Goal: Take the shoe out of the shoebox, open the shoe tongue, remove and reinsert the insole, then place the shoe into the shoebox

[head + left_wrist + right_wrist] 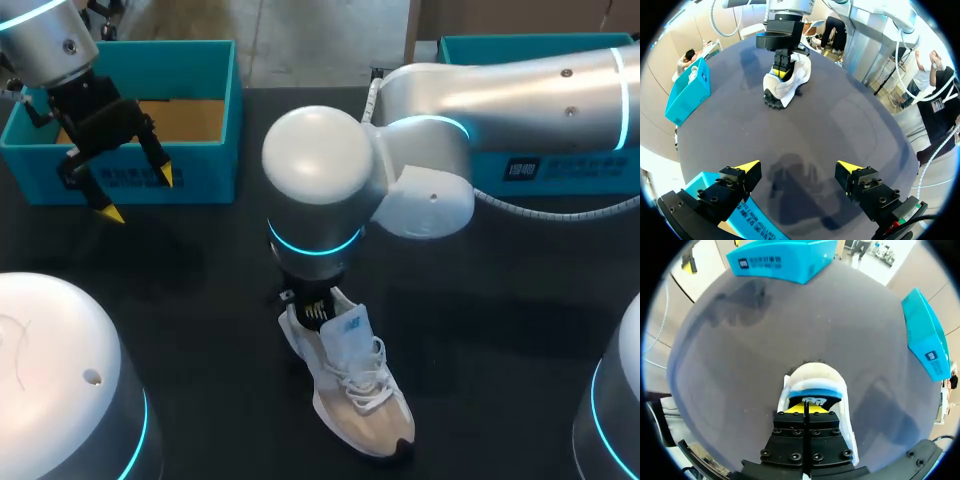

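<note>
A white and beige shoe (360, 400) stands on the black table, heel towards the far left and tongue (350, 328) raised. My right gripper (316, 312) comes down from above with its fingers shut and its yellow tips inside the shoe's opening, just in front of the heel (815, 377). A pale blue lining (812, 392) lies at the tips, and I cannot tell whether they pinch anything. My left gripper (140, 195) hangs open and empty over the front wall of the left teal shoebox (200, 185). In its own view the left gripper (799, 166) faces the shoe (790, 85) across the table.
A second teal box (560, 170) stands at the back right, behind my right arm. Dark tabletop surrounds the shoe. The robot's white bases rise at both near corners.
</note>
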Robot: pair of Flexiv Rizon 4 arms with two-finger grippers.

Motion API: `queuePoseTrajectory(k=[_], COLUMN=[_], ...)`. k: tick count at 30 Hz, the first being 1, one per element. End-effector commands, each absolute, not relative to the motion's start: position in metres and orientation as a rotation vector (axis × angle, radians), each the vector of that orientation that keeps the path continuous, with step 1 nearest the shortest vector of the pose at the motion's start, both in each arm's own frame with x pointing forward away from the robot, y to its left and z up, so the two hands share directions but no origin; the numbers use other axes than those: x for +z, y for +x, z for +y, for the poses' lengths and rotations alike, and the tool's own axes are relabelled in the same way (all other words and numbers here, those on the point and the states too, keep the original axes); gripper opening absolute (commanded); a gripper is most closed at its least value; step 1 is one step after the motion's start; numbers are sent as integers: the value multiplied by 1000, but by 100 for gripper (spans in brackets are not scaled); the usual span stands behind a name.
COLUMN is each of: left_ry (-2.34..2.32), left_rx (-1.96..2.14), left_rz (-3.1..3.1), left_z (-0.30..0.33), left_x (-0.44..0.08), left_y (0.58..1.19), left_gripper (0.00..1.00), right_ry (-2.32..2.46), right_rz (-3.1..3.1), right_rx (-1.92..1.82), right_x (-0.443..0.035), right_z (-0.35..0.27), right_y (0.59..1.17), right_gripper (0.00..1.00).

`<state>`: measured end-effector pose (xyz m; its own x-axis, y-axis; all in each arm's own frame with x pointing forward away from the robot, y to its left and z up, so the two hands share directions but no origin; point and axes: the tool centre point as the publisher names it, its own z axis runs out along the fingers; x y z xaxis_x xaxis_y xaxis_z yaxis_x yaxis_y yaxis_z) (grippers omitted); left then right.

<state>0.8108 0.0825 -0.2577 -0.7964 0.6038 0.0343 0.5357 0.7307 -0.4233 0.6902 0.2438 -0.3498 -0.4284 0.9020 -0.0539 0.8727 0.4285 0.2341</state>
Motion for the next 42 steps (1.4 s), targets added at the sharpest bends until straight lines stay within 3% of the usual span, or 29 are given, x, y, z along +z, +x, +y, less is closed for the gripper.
queuePoseTrajectory(k=[1, 23, 37, 42], left_ry=[-918, -918, -918, -918], left_rx=[595, 595, 595, 595], left_rz=[-2763, -2763, -2763, -2763], left_z=[83, 83, 83, 83], left_x=[-257, -257, -257, -257], left_y=[811, 811, 811, 811], left_gripper=[100, 100, 100, 100], right_ry=[1541, 1569, 1690, 1671], right_rz=[2458, 2460, 2526, 2473], right_rx=[348, 594, 286, 307], right_x=[-342, -409, -421, -404], right_z=[241, 224, 232, 229], right_y=[684, 703, 661, 655], right_gripper=[0, 0, 0, 0])
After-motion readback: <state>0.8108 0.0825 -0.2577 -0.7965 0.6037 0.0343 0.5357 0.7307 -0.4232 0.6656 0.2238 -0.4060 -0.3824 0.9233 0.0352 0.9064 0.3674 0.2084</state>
